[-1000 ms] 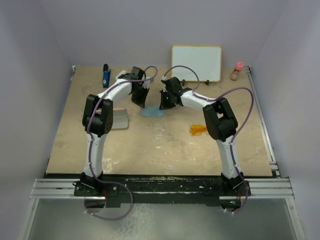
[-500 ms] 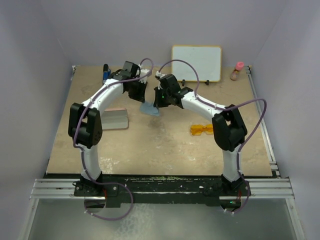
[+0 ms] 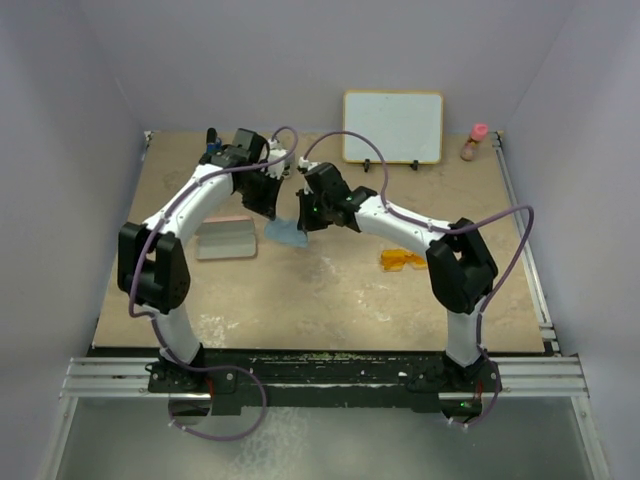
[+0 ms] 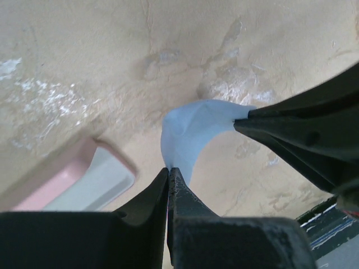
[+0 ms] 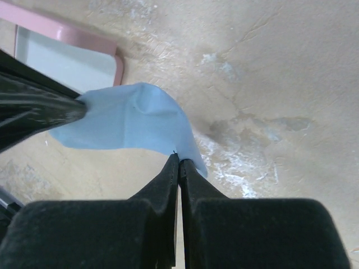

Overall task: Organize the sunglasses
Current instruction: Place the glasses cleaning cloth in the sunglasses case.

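The orange-amber sunglasses [image 3: 402, 260] lie on the table right of centre, beside the right arm. A light blue cloth [image 3: 285, 232] hangs between both grippers above the table. My left gripper [image 3: 270, 208] is shut on one corner of the cloth [image 4: 188, 131]; my right gripper [image 3: 306, 218] is shut on another corner of the cloth [image 5: 126, 120]. The open pink case [image 3: 226, 239] lies on the table left of the cloth; it also shows in the left wrist view [image 4: 73, 182] and in the right wrist view [image 5: 67, 53].
A whiteboard [image 3: 393, 127] stands at the back. A blue object [image 3: 211, 140] lies at the back left and a pink-capped bottle [image 3: 473, 143] at the back right. The table's metal rail [image 3: 525, 235] runs along the right edge.
Both grippers have moved left and toward the front with the cloth, lifting it off the table and bringing it closer to the pink case.
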Tool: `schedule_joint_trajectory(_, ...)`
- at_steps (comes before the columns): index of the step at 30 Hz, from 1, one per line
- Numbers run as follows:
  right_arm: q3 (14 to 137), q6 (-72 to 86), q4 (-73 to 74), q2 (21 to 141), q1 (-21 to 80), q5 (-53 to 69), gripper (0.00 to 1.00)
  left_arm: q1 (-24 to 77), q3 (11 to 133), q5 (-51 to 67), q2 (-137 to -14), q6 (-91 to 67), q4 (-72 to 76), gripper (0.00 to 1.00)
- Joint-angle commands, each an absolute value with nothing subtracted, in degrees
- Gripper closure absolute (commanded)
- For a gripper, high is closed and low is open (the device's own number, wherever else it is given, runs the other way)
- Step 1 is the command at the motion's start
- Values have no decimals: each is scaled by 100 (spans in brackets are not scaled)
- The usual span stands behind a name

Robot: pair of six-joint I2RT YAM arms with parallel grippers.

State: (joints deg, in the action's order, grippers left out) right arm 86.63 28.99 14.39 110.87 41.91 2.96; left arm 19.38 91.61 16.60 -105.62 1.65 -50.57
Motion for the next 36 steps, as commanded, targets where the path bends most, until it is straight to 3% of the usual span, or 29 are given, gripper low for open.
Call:
schedule_joint_trajectory(1, 8653, 3063, 1395, 10801, 4449, 195, 100, 1758, 8991, 1543, -9934, 400, -5253, 97)
schedule_joint_trajectory(13, 9191, 3304, 1232, 11343, 5056, 185, 100, 1342, 8401, 1514, -9422, 708, -5543, 97)
schedule_joint_trajectory(36, 10802, 3351, 1372, 12745, 5097, 373, 100, 374, 7765, 1364, -9090, 1401, -5384, 97)
